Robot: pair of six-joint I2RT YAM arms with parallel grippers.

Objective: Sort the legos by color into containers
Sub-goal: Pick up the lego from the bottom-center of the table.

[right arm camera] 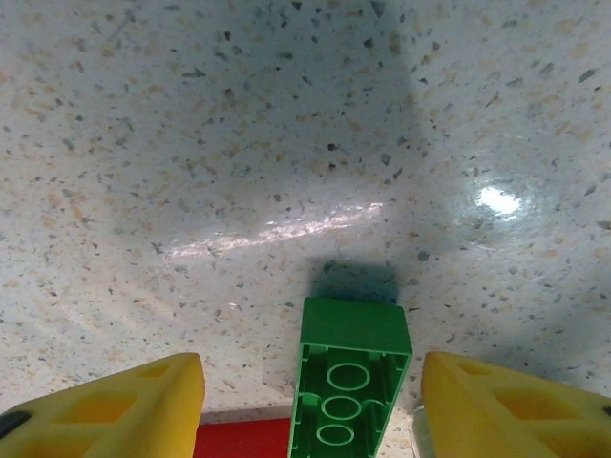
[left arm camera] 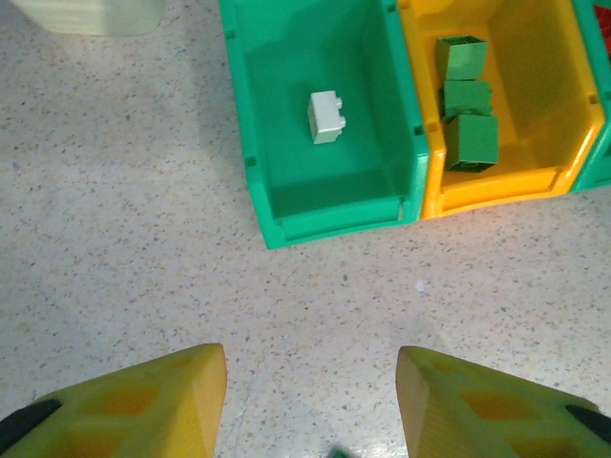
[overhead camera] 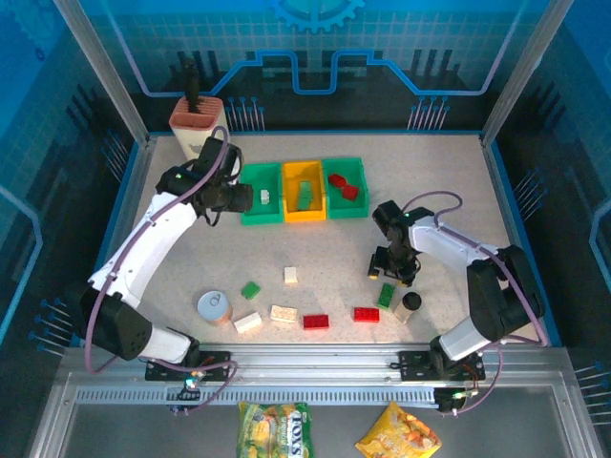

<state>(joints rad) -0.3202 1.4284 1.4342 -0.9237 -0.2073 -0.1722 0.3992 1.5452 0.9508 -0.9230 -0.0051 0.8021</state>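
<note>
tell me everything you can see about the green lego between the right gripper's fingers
The green lego is a glossy plastic oblong brick lying on the speckled table. Its hollow underside, with three round tubes, is turned toward the wrist camera. It sits between the fingers of the open right gripper, with a gap at each side. A red lego lies right beside it; contact is unclear.

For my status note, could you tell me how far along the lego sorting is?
Done: a white brick in the left green bin, green bricks in the yellow bin, red bricks in the right green bin. In hand: the right gripper is open around a green lego; the left gripper is open, empty. Left: seven loose legos on the table, that one included.
</note>
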